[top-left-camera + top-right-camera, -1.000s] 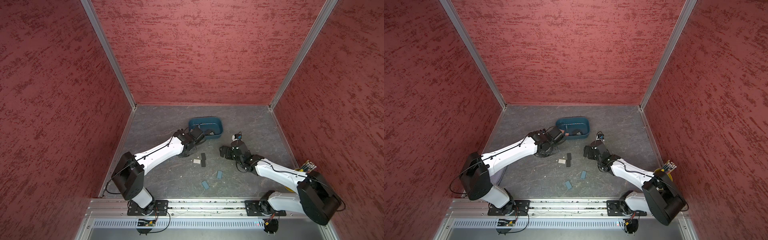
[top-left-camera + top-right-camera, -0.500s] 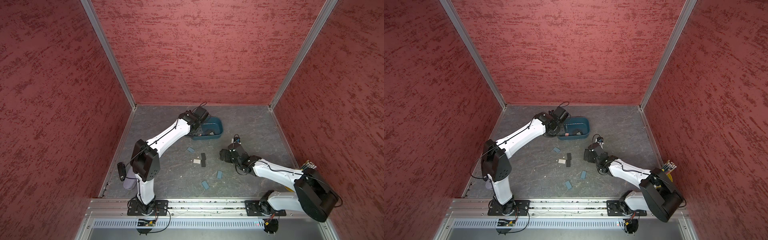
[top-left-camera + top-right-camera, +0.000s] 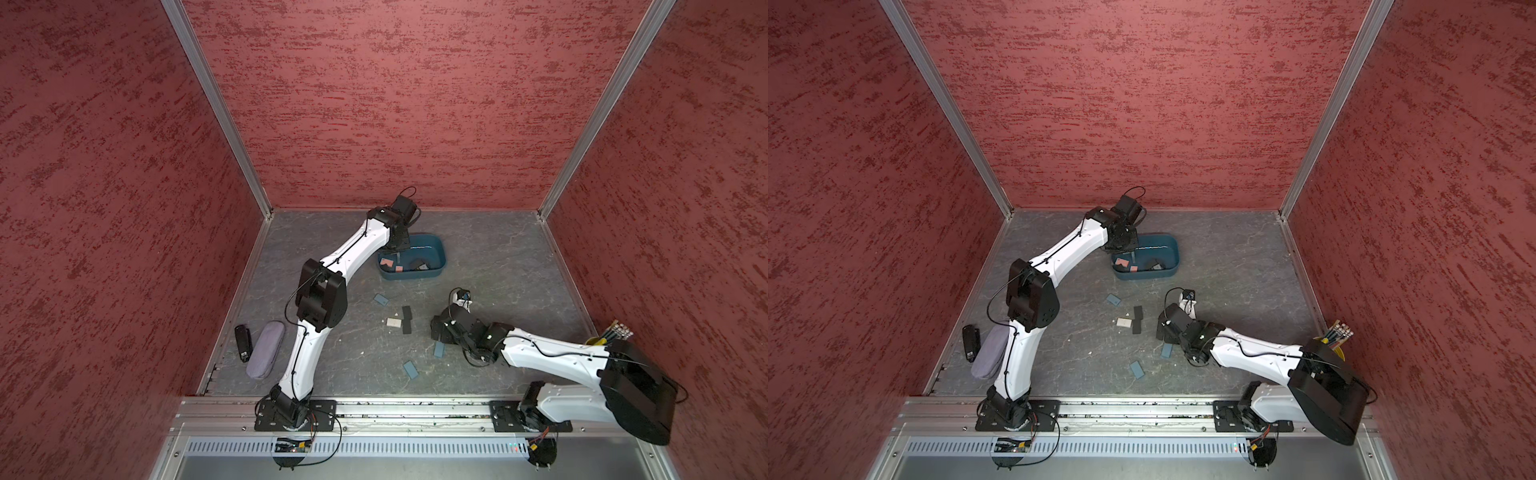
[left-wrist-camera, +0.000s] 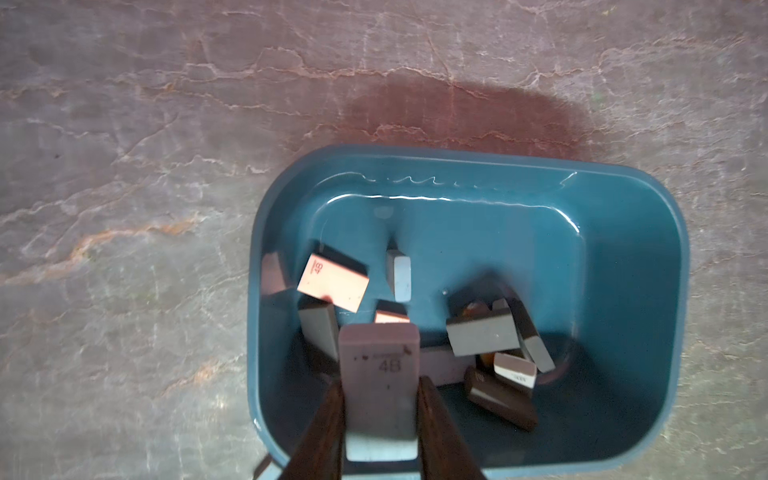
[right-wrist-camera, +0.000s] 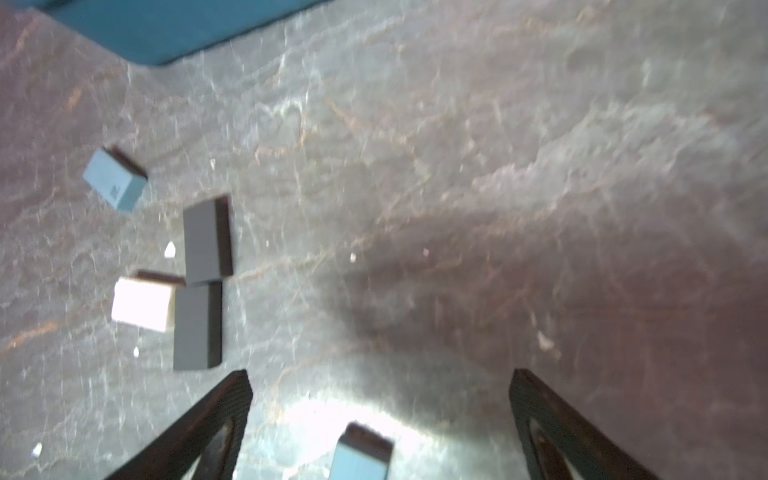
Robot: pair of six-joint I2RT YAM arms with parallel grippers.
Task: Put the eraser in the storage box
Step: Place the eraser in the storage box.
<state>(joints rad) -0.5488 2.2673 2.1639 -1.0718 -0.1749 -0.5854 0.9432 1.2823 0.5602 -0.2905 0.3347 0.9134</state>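
The dark teal-blue rectangular plastic tub (image 4: 623, 257) looked smooth and glossy, with bright streaks on its inner wall. The pale grey eraser block (image 4: 380, 386) looked matt. The grey veined tabletop (image 3: 478, 249) resembled stone with a dull sheen. The red walls (image 3: 395, 104) looked rough. At the lower left of a top view, the lilac oblong pouch (image 3: 265, 350) looked like soft cloth.

In both top views the left arm (image 3: 365, 245) is covering the left pincer (image 4: 380, 384) and the end of the storage box (image 3: 432, 266) toward the left edge of the counter (image 3: 498, 249). The gripped eraser (image 4: 379, 415) is hiding others beneath it. The right wrist picture is blurring, and a blue eraser (image 5: 361, 457) inside the right pincer (image 5: 380, 382) is running off its edge. The right arm (image 3: 552, 353) is masking most of the pencil cup (image 3: 595, 341).
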